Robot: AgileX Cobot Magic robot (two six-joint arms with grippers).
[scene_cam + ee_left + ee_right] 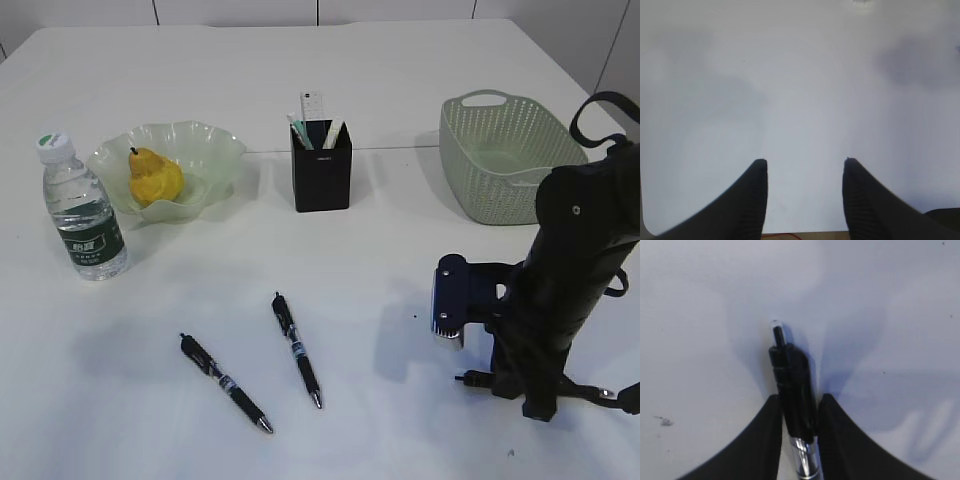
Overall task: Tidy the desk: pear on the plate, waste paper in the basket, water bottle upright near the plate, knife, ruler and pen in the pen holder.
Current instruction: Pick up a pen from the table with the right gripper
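Note:
The pear (155, 178) lies in the green plate (200, 150). The water bottle (83, 210) stands upright left of the plate. The black pen holder (321, 168) holds the ruler (312, 106) and other pieces. Two black pens (298, 350) (224, 383) lie on the desk (400, 60). My right gripper (799, 400) is low at the desk on the right, closing on a third black pen (792, 382), whose end shows in the exterior view (464, 379). My left gripper (805, 162) is open and empty over bare desk. No waste paper shows.
The grey-green basket (505, 150) stands at the back right, just behind my right arm (570, 270). The desk's near edge shows under my left gripper (805, 235).

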